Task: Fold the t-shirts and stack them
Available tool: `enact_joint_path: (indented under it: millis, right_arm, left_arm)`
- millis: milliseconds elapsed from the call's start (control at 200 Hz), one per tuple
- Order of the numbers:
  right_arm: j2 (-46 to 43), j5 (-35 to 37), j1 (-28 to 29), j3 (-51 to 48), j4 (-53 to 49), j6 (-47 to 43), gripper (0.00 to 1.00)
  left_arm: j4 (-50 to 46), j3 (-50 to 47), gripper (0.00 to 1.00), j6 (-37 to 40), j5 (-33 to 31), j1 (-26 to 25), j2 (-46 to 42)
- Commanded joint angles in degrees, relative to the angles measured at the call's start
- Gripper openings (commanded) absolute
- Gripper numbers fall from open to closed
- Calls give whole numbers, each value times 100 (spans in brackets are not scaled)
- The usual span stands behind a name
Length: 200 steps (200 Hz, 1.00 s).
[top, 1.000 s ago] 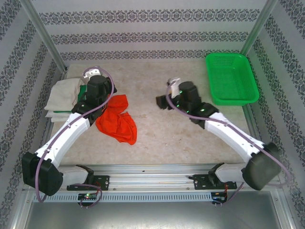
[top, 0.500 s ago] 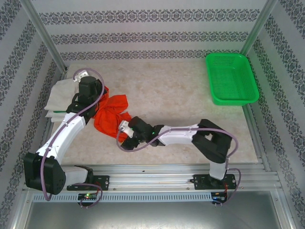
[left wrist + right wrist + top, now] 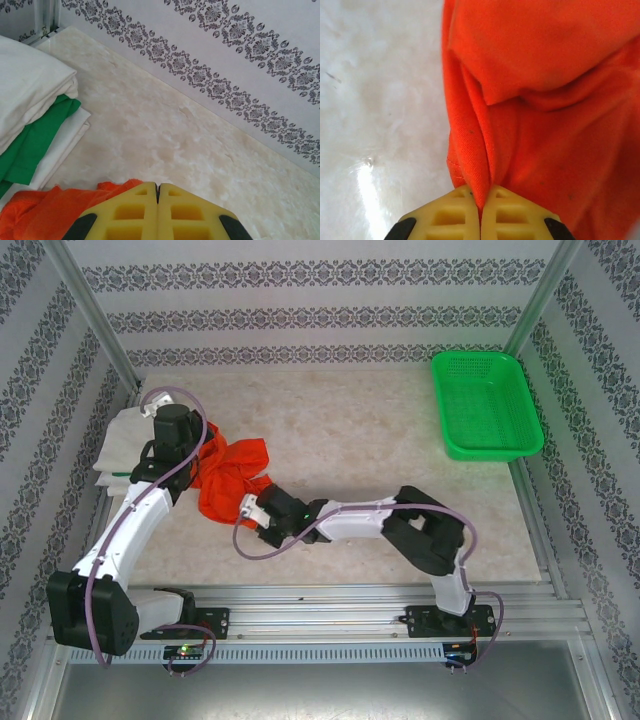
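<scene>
The orange-red t-shirt (image 3: 228, 478) lies crumpled at the left of the table, drawn up toward the far left. My left gripper (image 3: 180, 440) sits over its far-left part. In the left wrist view that gripper (image 3: 157, 186) is shut, with orange cloth (image 3: 45, 210) bunched under and left of its fingers. My right gripper (image 3: 252, 508) reaches across to the shirt's near edge. It (image 3: 481, 192) is shut on a pinched fold of the orange shirt (image 3: 545, 100). A folded stack of off-white (image 3: 30, 85) and green (image 3: 35, 145) t-shirts (image 3: 122, 440) rests at the far left.
A green mesh basket (image 3: 485, 405) stands at the back right corner. The patterned walls (image 3: 320, 315) close in the table on three sides. The right arm (image 3: 400, 520) stretches low across the near middle of the table.
My right arm swung from the middle right across to the orange shirt's near edge and shut on it. The left gripper moved left, pulling the shirt with it.
</scene>
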Motion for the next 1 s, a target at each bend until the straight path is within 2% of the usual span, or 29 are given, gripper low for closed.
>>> enact_joint_path:
  millis: [0,230,480,754,994]
  right_arm:
    - [-1142,216,-339,-373,298,201,0]
    - [-3177,142,-1153,-1120,442,563,0]
    - [-5072,-11,-2031,-1210,219,1002,0]
    - [-5873,7,-2670,-810,-297,1615,0]
    - [-6373,71,-2831,-737,-235,2115,0]
  left_arm:
    - [-170,99,0,197,-148,68,-205]
    - [-229,372,0,360,-285,130,-419]
    - [-259,855,0,378,-171,139,-652]
    - [-234,1119,0,299,75,139,-870]
    - [-230,1187,0,65,367,138,-1232]
